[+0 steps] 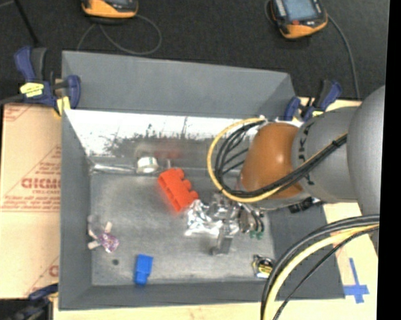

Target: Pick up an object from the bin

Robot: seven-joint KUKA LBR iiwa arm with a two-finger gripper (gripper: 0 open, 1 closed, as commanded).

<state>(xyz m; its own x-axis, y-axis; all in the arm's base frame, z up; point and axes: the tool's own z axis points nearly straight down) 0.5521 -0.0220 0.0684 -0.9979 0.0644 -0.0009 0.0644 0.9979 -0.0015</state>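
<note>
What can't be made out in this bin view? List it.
All in the camera view:
- whether the crumpled silver foil lump touches the gripper, which covers its right side.
- what the small yellow-and-black thing in the near right corner is: too small.
- the right floor of the grey metal bin, hidden by the arm's orange cover.

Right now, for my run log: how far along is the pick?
Done: the gripper is down inside the grey metal bin, close beside the crumpled silver foil wad near the orange plastic brick. In hand: nothing visibly lifted; whether it grips the foil cannot be told. Left: securing one thing and raising it clear.
</note>
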